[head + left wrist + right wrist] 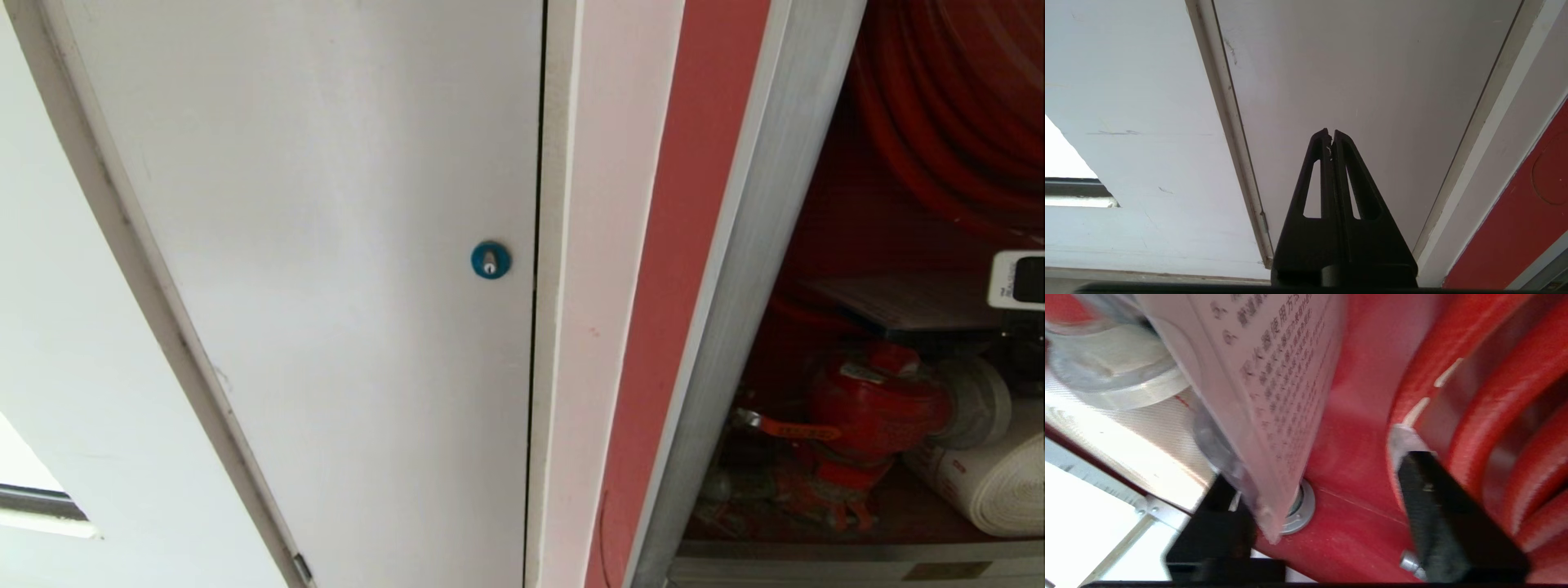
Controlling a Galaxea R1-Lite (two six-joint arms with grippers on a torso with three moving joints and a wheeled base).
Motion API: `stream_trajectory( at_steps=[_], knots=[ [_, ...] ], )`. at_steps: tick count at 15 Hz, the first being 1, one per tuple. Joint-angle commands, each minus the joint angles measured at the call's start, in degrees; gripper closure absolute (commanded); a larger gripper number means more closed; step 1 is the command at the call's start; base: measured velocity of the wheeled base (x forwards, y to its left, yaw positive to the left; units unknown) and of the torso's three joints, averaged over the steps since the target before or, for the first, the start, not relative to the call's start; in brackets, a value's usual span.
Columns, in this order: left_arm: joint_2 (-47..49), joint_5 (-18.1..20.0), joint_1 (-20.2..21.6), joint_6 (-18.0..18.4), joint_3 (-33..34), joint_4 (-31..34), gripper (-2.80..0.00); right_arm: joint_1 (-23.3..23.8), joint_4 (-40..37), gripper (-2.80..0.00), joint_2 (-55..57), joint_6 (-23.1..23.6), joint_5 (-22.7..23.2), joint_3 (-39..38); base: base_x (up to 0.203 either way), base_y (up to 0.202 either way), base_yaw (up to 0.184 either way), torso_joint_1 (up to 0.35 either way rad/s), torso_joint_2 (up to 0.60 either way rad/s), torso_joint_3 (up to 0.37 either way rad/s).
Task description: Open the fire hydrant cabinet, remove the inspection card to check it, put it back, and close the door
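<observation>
Left end effector: clenched shut, parked in front of the plain white panel. Right end effector: spread wide and let go, holding nothing, reached into the fire hydrant cabinet. Probably best to back straight out slowly, so no finger caught the inspection card. Sat just beside one finger, above the red valve. Looked thin and whitish, packed with rows of tiny dark print. Behind it, the red hose reel.

hose reel cut off at right edge, inspection card blurred, print partly legible
</observation>
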State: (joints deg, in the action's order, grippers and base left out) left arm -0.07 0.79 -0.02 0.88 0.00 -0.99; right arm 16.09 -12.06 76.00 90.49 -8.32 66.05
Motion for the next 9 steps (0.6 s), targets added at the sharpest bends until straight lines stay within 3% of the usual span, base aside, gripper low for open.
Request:
stream_trajectory(
  at_steps=[1,9],
  knots=[
    [0.0,0.0,0.0,0.0,0.4,0.0,0.00,0.0,-0.2,-2.80,-0.7,0.5,0.1,-0.9,0.000,0.000,0.000,0.000,0.00,0.000],
    [0.0,0.0,0.0,0.0,0.4,-0.1,0.00,0.0,0.0,-2.80,-3.2,0.5,1.0,-5.2,0.000,0.000,0.000,0.000,0.00,0.000]
  ],
)
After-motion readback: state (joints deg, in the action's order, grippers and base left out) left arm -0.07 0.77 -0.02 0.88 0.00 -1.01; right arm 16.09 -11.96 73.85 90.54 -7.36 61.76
